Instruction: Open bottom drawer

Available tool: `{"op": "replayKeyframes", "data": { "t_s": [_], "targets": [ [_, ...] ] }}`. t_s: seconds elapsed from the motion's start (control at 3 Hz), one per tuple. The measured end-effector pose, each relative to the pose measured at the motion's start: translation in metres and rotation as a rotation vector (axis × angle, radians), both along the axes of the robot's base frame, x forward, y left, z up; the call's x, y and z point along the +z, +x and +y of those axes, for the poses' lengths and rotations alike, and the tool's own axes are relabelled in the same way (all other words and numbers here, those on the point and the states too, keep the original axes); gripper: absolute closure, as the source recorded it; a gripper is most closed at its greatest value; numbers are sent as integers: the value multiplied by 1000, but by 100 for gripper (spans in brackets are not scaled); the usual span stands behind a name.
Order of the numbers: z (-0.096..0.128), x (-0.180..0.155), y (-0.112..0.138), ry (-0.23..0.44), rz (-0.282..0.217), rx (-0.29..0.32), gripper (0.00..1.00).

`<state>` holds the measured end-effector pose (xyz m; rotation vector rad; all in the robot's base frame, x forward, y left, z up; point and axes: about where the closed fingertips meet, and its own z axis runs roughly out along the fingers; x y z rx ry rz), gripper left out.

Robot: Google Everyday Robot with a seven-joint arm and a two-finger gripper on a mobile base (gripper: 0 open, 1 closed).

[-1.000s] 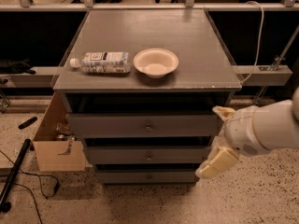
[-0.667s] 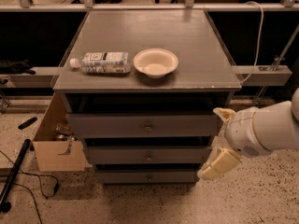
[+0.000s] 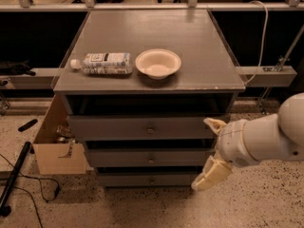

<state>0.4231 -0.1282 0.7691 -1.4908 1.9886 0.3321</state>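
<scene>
The bottom drawer (image 3: 142,179) is the lowest and slimmest of three grey fronts in the grey cabinet, with a small round knob (image 3: 151,180) at its centre. Its front sits back under the middle drawer (image 3: 142,158) and looks closed. My gripper (image 3: 211,151) is at the cabinet's front right corner, in front of the right ends of the drawers. It is open and empty, with one cream finger (image 3: 214,124) up by the top drawer (image 3: 137,126) and the other finger (image 3: 208,175) level with the bottom drawer. It touches no knob.
A plastic bottle (image 3: 102,63) lies on its side on the cabinet top (image 3: 199,42), next to a cream bowl (image 3: 158,63). An open cardboard box (image 3: 54,151) stands against the cabinet's left side. A dark pole (image 3: 12,184) and cables lie on the speckled floor at the left.
My gripper has shifted slightly down and to the left, closer to the drawer fronts. The drawers, bottle and bowl have not moved.
</scene>
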Motion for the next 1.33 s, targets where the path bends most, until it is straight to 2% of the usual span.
{"op": "replayKeyframes", "data": {
  "t_s": [0.33,0.67,1.0,1.33],
  "targets": [
    [-3,-73,12,41,34,53,0],
    [-17,-137,20,80,75,72,0],
    [-46,-205,42,52,152,65,0],
    [-46,-205,42,52,152,66,0]
  ]
}}
